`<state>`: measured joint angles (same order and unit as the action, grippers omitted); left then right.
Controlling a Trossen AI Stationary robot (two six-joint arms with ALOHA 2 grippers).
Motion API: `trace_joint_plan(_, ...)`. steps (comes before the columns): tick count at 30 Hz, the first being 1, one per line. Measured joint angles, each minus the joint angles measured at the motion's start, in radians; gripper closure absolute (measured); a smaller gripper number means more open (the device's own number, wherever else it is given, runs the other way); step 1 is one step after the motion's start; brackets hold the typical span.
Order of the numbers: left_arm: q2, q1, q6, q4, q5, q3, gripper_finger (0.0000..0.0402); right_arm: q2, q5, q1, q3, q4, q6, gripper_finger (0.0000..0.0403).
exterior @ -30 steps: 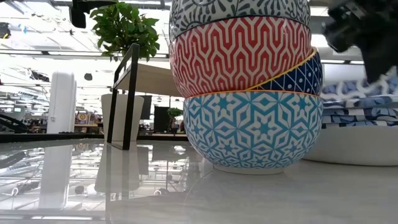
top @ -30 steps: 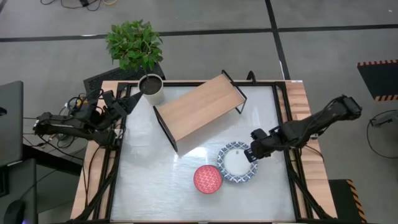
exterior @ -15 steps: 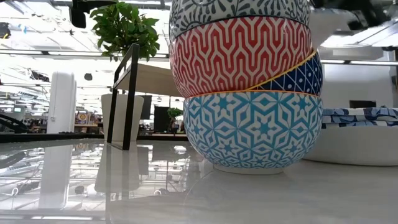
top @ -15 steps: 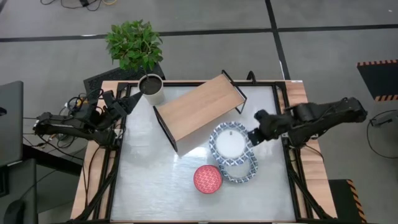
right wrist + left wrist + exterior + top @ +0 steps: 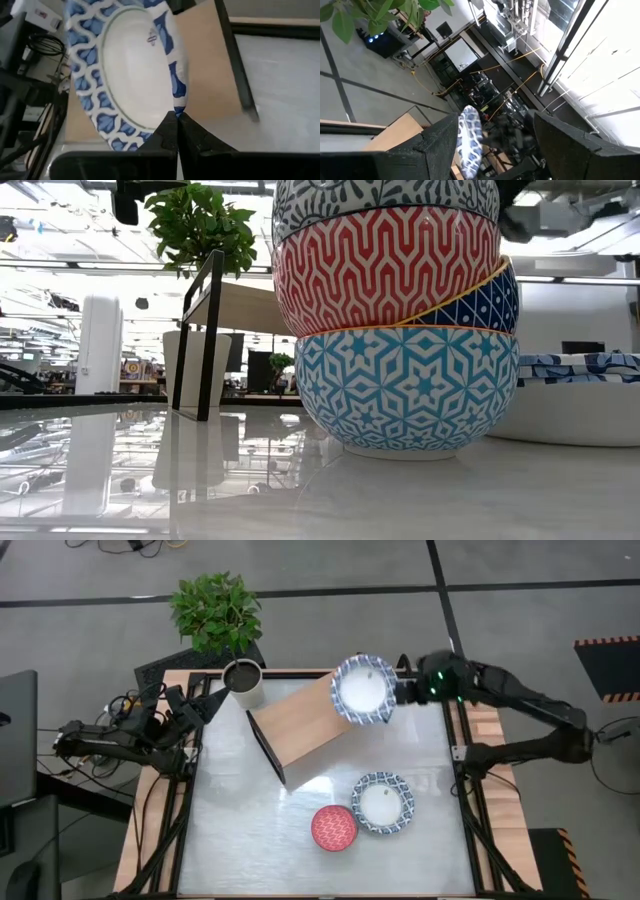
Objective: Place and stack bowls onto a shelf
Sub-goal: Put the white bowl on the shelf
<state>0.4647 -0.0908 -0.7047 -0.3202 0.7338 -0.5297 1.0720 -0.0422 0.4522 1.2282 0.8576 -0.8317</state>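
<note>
My right gripper [image 5: 400, 692] is shut on a wide blue-and-white bowl [image 5: 364, 689] with a white centre, held in the air over the right end of the wooden shelf [image 5: 305, 718]. The right wrist view shows that bowl [image 5: 125, 75] large, with the shelf top [image 5: 210, 75] beyond it. A second wide bowl [image 5: 381, 803] rests on its base on the table. Beside it stands a stack of small patterned bowls [image 5: 334, 828], which fills the low view [image 5: 400, 310]. My left gripper [image 5: 495, 160] is open and waits at the table's far left corner. My right gripper pinches the bowl's rim [image 5: 176, 102] between its two fingers [image 5: 167, 127], one on the white inner side and one on the patterned outer side. The fingers come slanting down from the table's right. The bowl is lifted clear above the shelf, somewhat tilted.
A white plant pot [image 5: 243, 683] with dark soil stands by the shelf's far left end, with a leafy plant [image 5: 215, 610] beyond the table. The shelf lies slantwise across the far half of the table. Bare tabletop [image 5: 240, 830] shows near and to the left.
My right gripper has lifted the upper wide bowl off the one beneath it. It carried that bowl up and toward the far edge, until it stood over the shelf's right end. The lower wide bowl and the small stack have stayed put.
</note>
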Motion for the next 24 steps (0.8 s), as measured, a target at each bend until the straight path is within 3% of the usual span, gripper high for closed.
trace_joint_plan(6, 0.000, 0.000, -0.012, 0.000, 0.000, 0.000, 0.0155, 0.108, 0.224, 0.194, 0.000, -0.050, 0.098, 0.0382)
trace_joint_plan(12, 0.000, 0.000, -0.018, 0.000, 0.000, 0.000, 0.0155, 0.206, 0.384, 0.281, 0.000, -0.054, 0.169, 0.0382)
trace_joint_plan(24, 0.000, 0.000, -0.025, 0.000, 0.015, 0.000, 0.0155, 0.256, 0.415, 0.358, 0.000, -0.053, 0.231, 0.0342)
